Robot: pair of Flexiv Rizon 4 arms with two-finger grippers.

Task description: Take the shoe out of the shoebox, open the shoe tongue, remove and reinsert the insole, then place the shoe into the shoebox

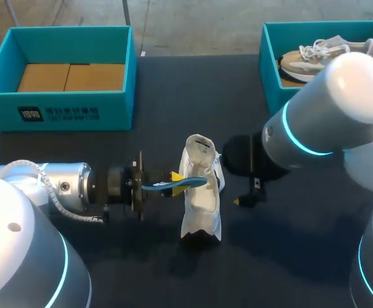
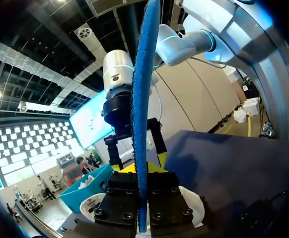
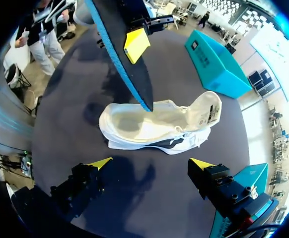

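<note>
Left gripper [image 1: 175, 179] clamped, right gripper [image 3: 151, 162] spread wide

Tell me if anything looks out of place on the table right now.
Only mid-task disorder: the blue insole is out of the white shoe, clamped edgewise in the left gripper above it, while the shoe sits on the table. Nothing looks spilled or damaged.

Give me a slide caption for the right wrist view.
Open right hand above the white shoe while the left hand holds the blue insole over it.
</note>
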